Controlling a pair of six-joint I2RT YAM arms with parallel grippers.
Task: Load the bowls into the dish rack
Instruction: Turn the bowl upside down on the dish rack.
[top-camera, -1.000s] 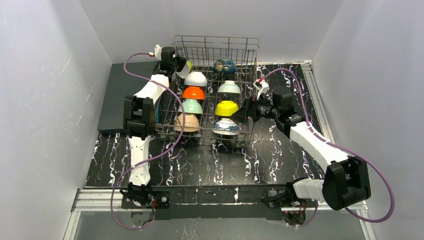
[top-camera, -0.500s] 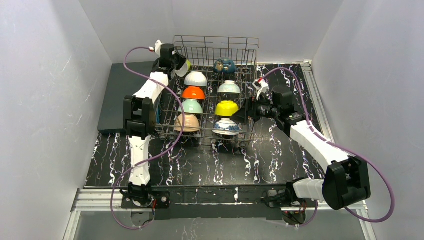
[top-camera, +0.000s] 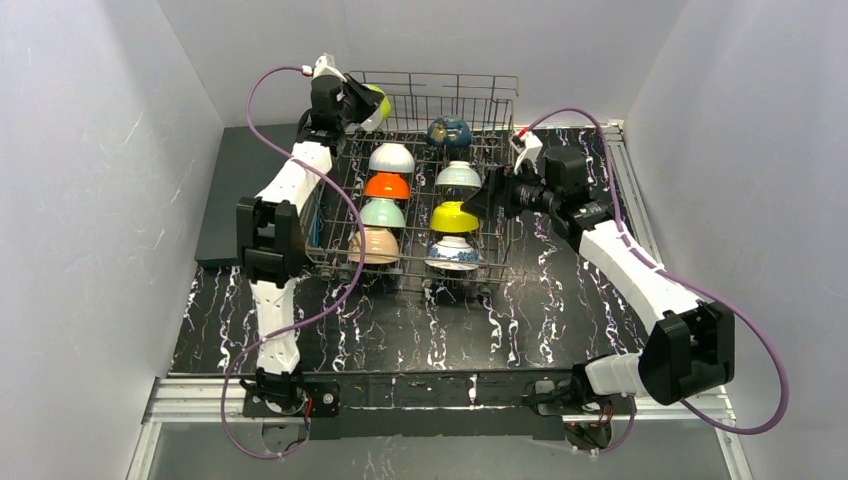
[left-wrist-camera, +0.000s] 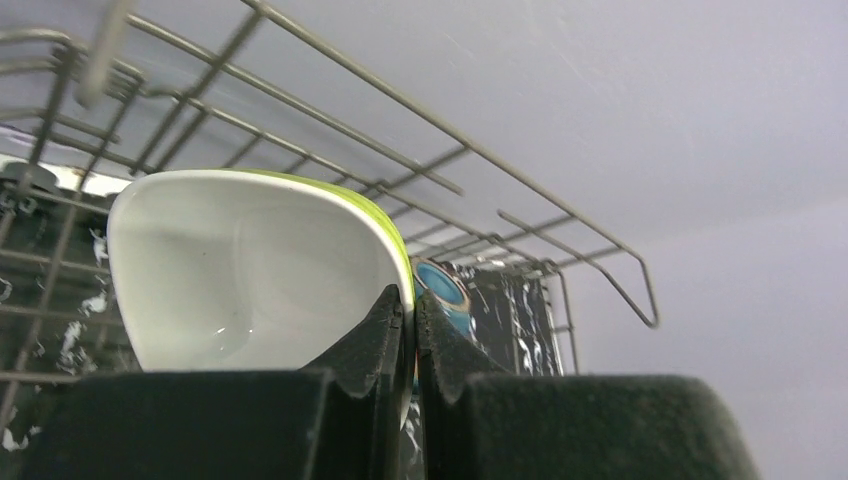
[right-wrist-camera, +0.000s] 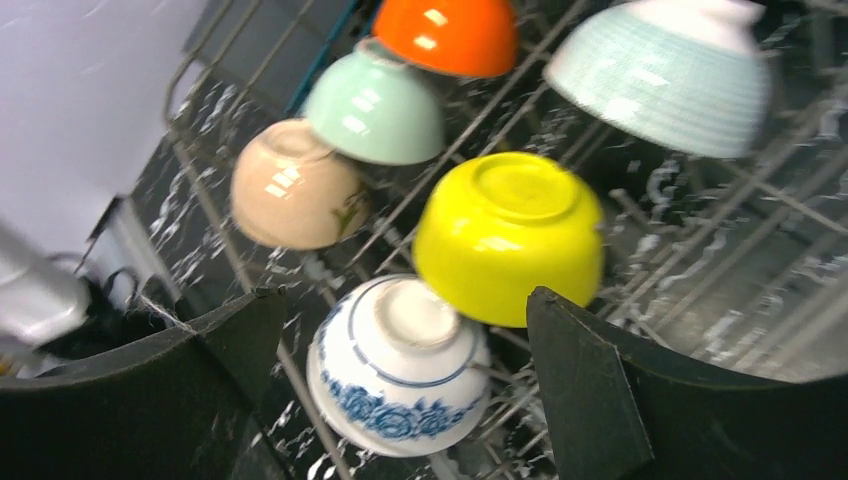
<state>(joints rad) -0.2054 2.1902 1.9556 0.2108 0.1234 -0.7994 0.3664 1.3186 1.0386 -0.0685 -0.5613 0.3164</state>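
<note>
- 8 bowls sat upside down on the tines of the dish rack (top-camera: 430, 100), in 2 columns of 4.
- 9 o'clock column: white bowl (top-camera: 391, 157), orange bowl (top-camera: 386, 185), mint green bowl (top-camera: 383, 212), peach-tan bowl (top-camera: 374, 245).
- 3 o'clock column: dark blue bowl (top-camera: 449, 131), pale ribbed bowl (top-camera: 459, 176), yellow bowl (top-camera: 453, 216), blue-and-white bowl (top-camera: 451, 252).
- The lime green bowl (top-camera: 375, 103) was not yet loaded; it hung above the rack's 11 o'clock corner.
- The left tool (left-wrist-camera: 412, 300) was clamped on that bowl's rim, 1 finger inside and 1 outside.
- The left arm (top-camera: 295, 180) reached far along the rack's 9 o'clock side, wrist raised.
- The right tool (top-camera: 487, 200) gaped wide and empty at the rack's 3 o'clock edge, near the yellow bowl.
- No loose bowl showed on the table (top-camera: 400, 330), so seating the lime one looked like the last step.
</note>
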